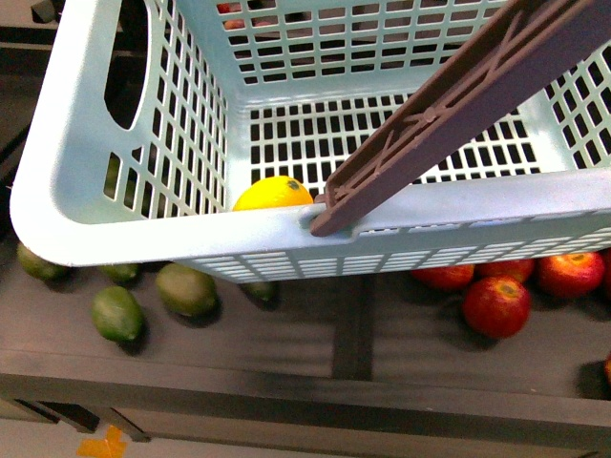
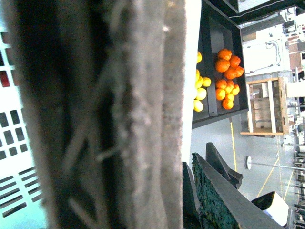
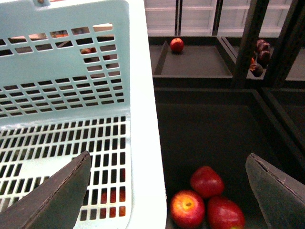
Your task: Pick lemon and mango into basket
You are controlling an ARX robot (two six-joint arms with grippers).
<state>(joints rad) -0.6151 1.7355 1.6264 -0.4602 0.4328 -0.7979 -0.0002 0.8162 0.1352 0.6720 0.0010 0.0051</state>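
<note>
Only one lemon [image 1: 272,194] lies in the basket [image 1: 143,234]; right gripper [image 3: 167,157] gapes wide, left gripper [image 2: 200,164] cannot tell.

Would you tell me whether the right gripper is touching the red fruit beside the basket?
Apart. In the right wrist view, the right gripper is open, its fingers clear of the red fruit on both sides.

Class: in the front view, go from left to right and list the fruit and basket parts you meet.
Green fruit nearest the camera → olive-green fruit → lemon inside the basket → lower end of the handle → large red fruit → red fruit further right.
</note>
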